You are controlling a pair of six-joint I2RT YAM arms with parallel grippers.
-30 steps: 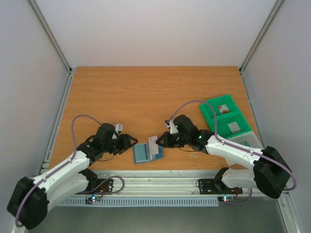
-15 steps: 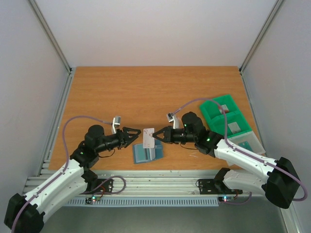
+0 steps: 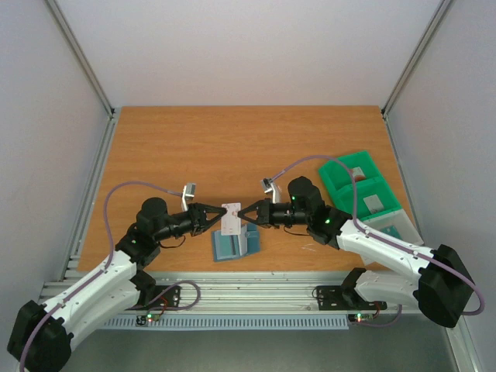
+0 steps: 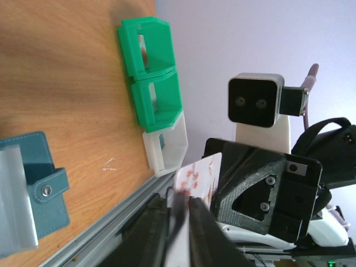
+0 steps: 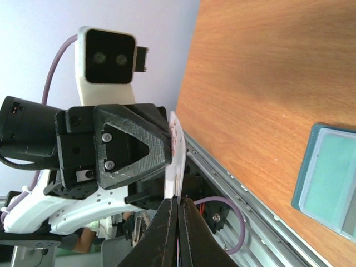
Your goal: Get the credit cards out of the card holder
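Note:
A white credit card [image 3: 231, 218] with red marks hangs upright in the air above the card holder [image 3: 235, 245], held from both sides. My left gripper [image 3: 221, 218] is shut on its left edge. Shut on its right edge is my right gripper [image 3: 241, 216]. In the left wrist view the credit card [image 4: 199, 171] runs down between my left gripper's [image 4: 179, 203] closed fingers. The right wrist view shows the credit card [image 5: 177, 153] edge-on, pinched in the right gripper [image 5: 178, 203]. The blue-grey card holder [image 4: 33, 183] lies open on the table, a pale panel showing inside.
A green two-compartment bin [image 3: 358, 184] with a pale compartment [image 3: 391, 225] at its near end stands at the right side of the table. The metal rail [image 3: 256, 291] runs along the table's near edge, just below the card holder.
The right gripper lifted the card from the holder and carried it left. The left gripper reached in from the left and closed on the card's other edge.

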